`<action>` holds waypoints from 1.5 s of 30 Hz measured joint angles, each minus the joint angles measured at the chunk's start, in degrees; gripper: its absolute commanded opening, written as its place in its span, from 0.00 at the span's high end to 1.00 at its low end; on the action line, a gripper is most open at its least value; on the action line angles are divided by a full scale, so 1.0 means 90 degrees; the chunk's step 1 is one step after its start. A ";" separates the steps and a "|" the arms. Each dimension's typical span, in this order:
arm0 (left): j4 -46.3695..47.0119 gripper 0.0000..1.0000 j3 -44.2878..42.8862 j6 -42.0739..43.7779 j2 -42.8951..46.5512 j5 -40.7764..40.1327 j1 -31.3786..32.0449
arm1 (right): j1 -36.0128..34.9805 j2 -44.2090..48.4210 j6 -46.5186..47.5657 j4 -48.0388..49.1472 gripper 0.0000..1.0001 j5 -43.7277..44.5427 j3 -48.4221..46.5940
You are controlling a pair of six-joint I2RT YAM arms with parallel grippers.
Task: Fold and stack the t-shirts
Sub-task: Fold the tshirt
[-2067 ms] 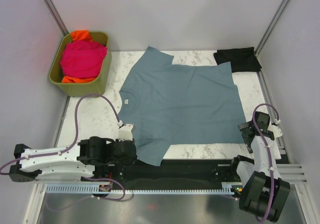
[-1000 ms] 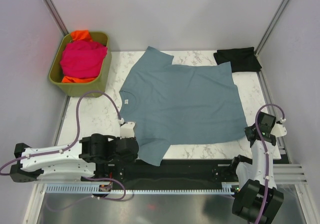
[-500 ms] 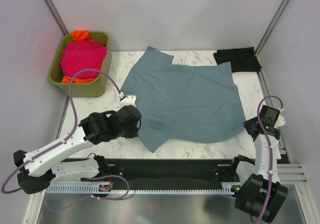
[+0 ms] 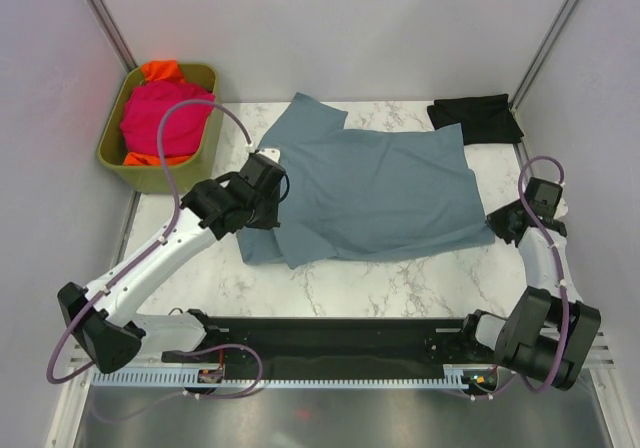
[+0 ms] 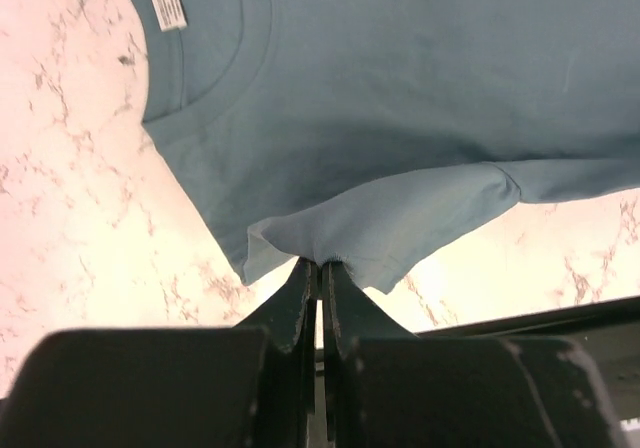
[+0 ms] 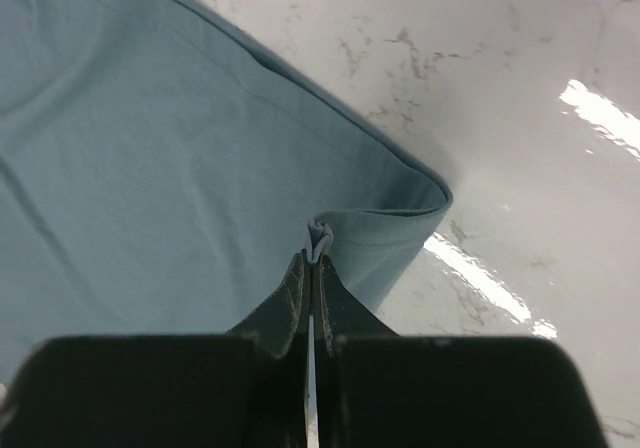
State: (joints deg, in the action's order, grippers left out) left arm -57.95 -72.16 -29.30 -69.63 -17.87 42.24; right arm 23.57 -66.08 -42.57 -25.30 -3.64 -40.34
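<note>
left gripper is pinched shut on a sleeve edge of the slate blue-grey t-shirt, which i hold doubled over the shirt's body. right gripper is clamped on its hem corner. the shirt lies mid-table. black t-shirt sits at the far right corner, and the magenta-pink t-shirt and orange t-shirt are in the olive-green bin.

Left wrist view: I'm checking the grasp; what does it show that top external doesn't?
Only the left wrist: the left pincer shut on an edge fold of the blue-grey shirt, and the neck label. Only the top external: the olive bin holding the magenta shirt and orange shirt, the black shirt far right, and the right pincer. Both: the blue-grey shirt on the marble table.
</note>
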 measured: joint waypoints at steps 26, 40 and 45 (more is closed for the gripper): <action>0.0634 0.98 -0.1732 0.1151 -0.2650 0.0843 -0.1785 | -0.0566 -0.2246 -0.0029 0.0733 1.00 0.0243 -0.1071; 0.0680 0.98 -0.2426 0.1409 -0.3934 0.0852 -0.2254 | -0.0566 -0.3106 -0.0138 0.0908 0.70 0.0238 -0.1423; 0.0627 0.68 -0.3067 0.1537 -0.4743 0.1061 -0.2538 | -0.0566 -0.3592 -0.0199 0.0852 0.24 0.0209 -0.1979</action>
State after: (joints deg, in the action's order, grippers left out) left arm -52.31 -99.77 -15.46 -112.31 -8.32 19.40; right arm 18.48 -98.41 -44.36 -17.63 -1.76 -58.15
